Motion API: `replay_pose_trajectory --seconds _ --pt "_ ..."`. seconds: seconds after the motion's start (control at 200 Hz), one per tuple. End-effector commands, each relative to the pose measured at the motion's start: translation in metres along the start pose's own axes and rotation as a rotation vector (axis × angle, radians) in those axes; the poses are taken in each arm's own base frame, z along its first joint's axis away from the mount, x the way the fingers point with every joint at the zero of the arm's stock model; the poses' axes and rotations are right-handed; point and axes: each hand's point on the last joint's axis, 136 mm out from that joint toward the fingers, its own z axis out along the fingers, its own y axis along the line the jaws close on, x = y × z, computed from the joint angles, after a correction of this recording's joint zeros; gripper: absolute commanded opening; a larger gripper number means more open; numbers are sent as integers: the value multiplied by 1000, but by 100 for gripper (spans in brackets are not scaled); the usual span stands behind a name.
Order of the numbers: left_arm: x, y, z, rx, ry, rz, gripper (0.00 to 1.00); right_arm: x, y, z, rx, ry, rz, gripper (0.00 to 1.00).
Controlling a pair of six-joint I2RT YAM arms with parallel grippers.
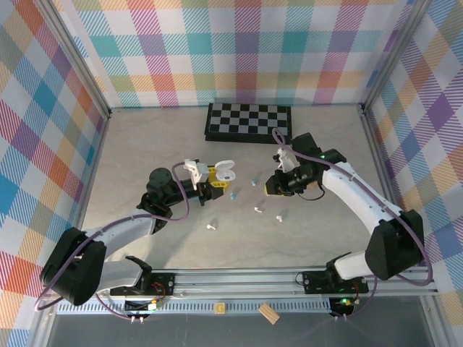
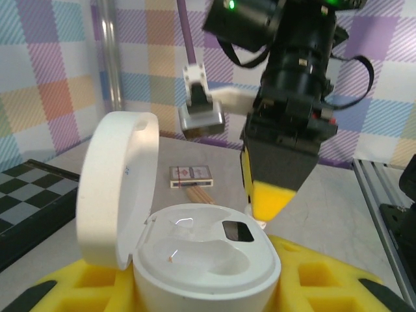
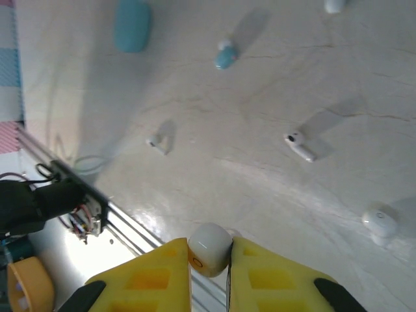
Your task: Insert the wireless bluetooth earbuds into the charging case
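My left gripper (image 1: 217, 177) is shut on a white charging case (image 1: 226, 172), holding it upright with its lid (image 2: 117, 188) swung open. In the left wrist view the two hollows in the case top (image 2: 205, 250) look bare. My right gripper (image 3: 209, 260) is shut on a white earbud (image 3: 210, 250), pinched between the yellow pads. It hangs to the right of the case (image 2: 273, 195). More earbuds lie loose on the table: white ones (image 3: 300, 147) (image 3: 380, 222) (image 3: 156, 142) and two light blue ones (image 3: 225, 57) (image 1: 233, 195).
A folded chessboard (image 1: 248, 121) lies at the back of the table. A larger light blue oval object (image 3: 132, 25) rests near the loose earbuds. A small card box with wooden sticks (image 2: 190, 175) sits beyond the case. The metal rail (image 1: 239, 278) runs along the near edge.
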Motion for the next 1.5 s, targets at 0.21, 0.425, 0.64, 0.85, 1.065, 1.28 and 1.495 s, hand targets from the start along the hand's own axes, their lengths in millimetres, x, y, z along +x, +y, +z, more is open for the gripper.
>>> replay_pose_trajectory --seconds 0.21,0.425,0.64,0.85,1.065,1.28,1.495 --pt "-3 -16 27 112 4 97 35 -7 68 -29 -176 -64 -162 18" --pt "0 -26 31 174 18 104 34 -10 95 -41 -280 -89 -208 18" --pt "1 -36 35 219 29 109 34 -10 108 -41 -310 -79 -243 18" --pt "0 -39 38 237 27 111 34 -11 110 -37 -318 -74 -248 18" --pt "-3 -43 38 253 13 106 34 -11 106 -30 -309 -67 -242 18" --pt "-9 -44 38 254 0 108 34 -10 93 -19 -271 -46 -233 19" --pt "-11 -40 39 226 -12 100 34 -6 90 -15 -272 -25 -213 19"
